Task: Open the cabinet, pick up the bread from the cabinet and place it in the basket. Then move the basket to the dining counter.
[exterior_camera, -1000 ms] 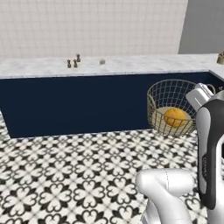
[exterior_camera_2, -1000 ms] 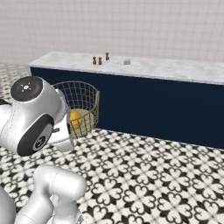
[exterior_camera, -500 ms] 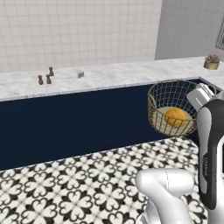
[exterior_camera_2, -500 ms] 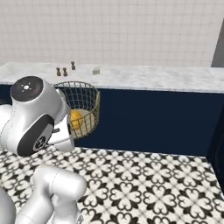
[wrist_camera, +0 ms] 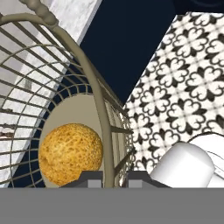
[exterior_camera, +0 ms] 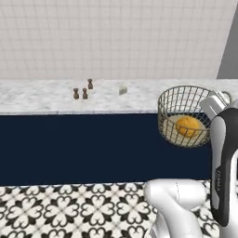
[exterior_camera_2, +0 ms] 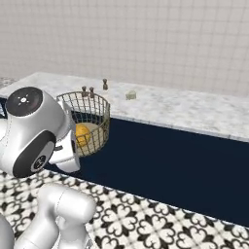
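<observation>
The tool [wrist_camera: 110,178] was closed on the rim of the wire basket [exterior_camera: 182,116], holding it in the air in front of the dark-fronted marble table [exterior_camera: 42,100]. The bread [wrist_camera: 70,152] lay inside the basket, on its bottom.

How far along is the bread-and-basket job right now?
Done: the bread lies inside the basket. In hand: the gripper is shut on the basket's rim, carrying it in front of the dining counter. Left: set it down on that marble top.

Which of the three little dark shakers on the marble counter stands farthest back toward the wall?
The single shaker stands farthest back; the other two stand side by side, nearer the counter's front edge.
</observation>
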